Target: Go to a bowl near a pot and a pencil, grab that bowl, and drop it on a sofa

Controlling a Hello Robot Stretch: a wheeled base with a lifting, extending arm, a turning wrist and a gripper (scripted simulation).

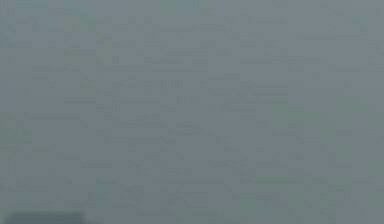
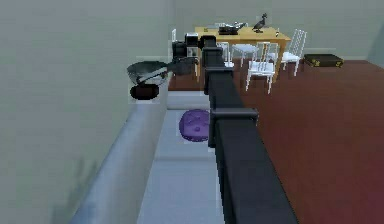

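In the forward view, a flat grey-blue surface (image 1: 190, 100) runs from edge to edge, with a slightly darker patch in the lower left corner.

In the arm side view, the dark arm (image 2: 235, 140) rises from the bottom edge just right of the middle and reaches toward the upper middle of the frame. At its far end the gripper (image 2: 176, 65) points left. A grey metal bowl (image 2: 148, 71) hangs there in the upper left of centre, clear of the sofa (image 2: 150, 170) beneath it, so the gripper holds the bowl. How the fingers are set cannot be told. A dark spot lies on the sofa top right under the bowl.

The pale grey sofa stretches from the lower left up to the middle, with a round purple cushion (image 2: 193, 124) on its seat just left of the arm. In the upper right, a wooden table (image 2: 250, 36) stands with white chairs (image 2: 262, 65) on a red-brown floor (image 2: 320, 130).
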